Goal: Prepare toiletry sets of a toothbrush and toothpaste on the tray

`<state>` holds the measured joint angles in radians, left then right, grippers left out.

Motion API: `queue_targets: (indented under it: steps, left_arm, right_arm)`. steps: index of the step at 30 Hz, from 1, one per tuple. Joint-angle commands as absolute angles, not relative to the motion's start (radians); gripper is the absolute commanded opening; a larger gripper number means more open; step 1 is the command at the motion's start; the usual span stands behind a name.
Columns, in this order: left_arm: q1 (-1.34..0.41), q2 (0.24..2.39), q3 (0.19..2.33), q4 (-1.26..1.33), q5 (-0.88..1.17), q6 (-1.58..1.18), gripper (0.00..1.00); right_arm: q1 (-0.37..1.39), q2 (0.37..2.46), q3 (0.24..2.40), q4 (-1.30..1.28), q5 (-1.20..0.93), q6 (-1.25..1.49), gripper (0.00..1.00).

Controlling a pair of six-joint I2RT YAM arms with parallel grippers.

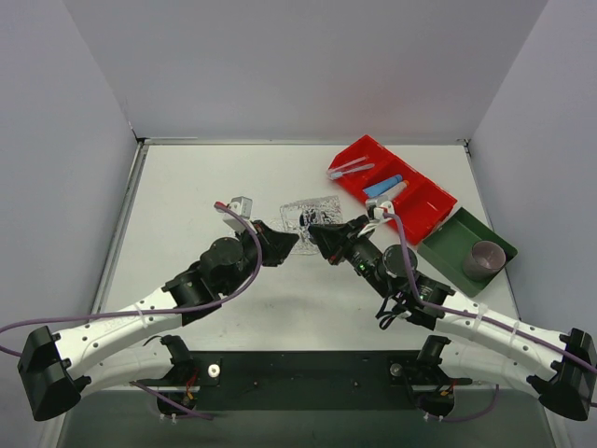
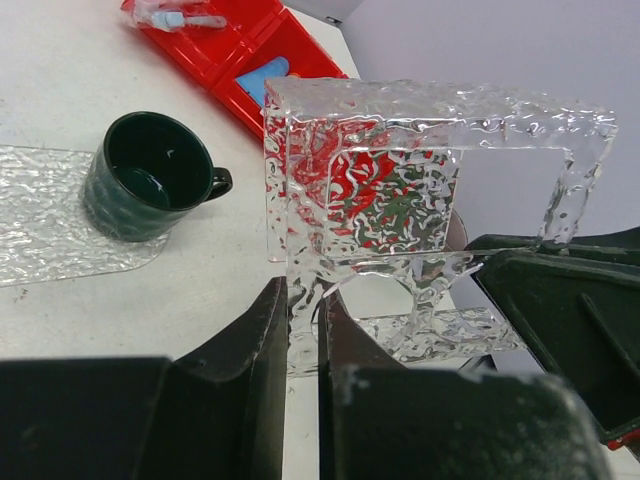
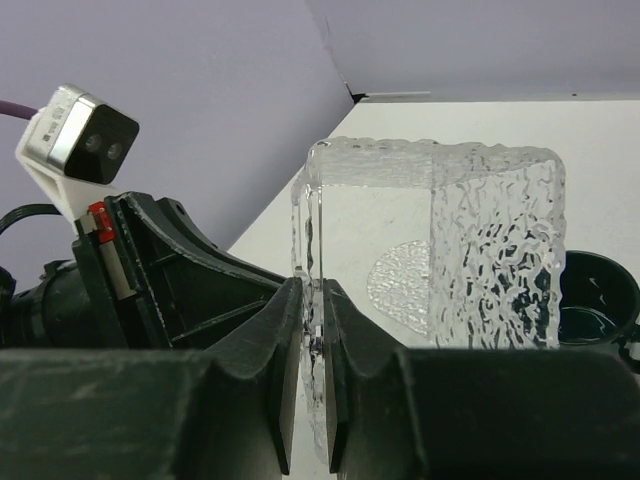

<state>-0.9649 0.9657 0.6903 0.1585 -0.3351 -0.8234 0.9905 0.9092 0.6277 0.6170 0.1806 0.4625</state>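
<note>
From above, both arms reached to mid-table, with the left gripper [image 1: 284,243] and right gripper [image 1: 319,235] tip to tip. What they shared was hard to make out there. The task's pieces lay beyond and to the right, in the red bin [image 1: 446,203]. The wrapped toothbrushes [image 1: 350,170] lay crosswise in its far end. The blue tube [image 1: 382,187] and white tube [image 1: 399,194] lay side by side across the bin's width. All were nearer the right arm and well apart from both grippers. Right of the bin, a dark green tray [image 1: 448,247] held a mauve cup [image 1: 485,259].

The left wrist view showed that gripper nearly closed, its fingers [image 2: 268,340] pinching one wall of a clear textured box [image 2: 400,190]. To its left lay the flat clear tray [image 2: 40,230], running out of frame, so its long axis could not be read. A dark green mug [image 2: 150,175] stood on the tray's near end. No toothbrush or tube was on the visible part.

The right wrist view showed that gripper likewise closed on a box wall, its fingers [image 3: 280,350] thin-gapped around the plastic. The left gripper faced it from the left, and the mug sat at the right edge.

Judging by this, any fetch from the bin would fall to the right arm, once it let go of the box.
</note>
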Motion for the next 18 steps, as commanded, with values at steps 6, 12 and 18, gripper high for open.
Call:
queue_targets:
  steps: [6,12,18]
  left_arm:
    - [-0.963,0.951,0.79,0.152,-0.304,-0.764,0.0]
    - [-0.931,0.956,0.799,0.149,-0.282,-0.769,0.0]
    - [-0.882,0.957,0.81,0.088,-0.267,-0.746,0.0]
  right_arm:
    - [0.999,0.908,0.683,0.594,0.233,0.439,0.29]
    - [1.002,0.888,0.696,0.549,0.236,0.413,0.46]
    - [1.0,0.858,0.736,0.465,0.216,0.385,0.6]
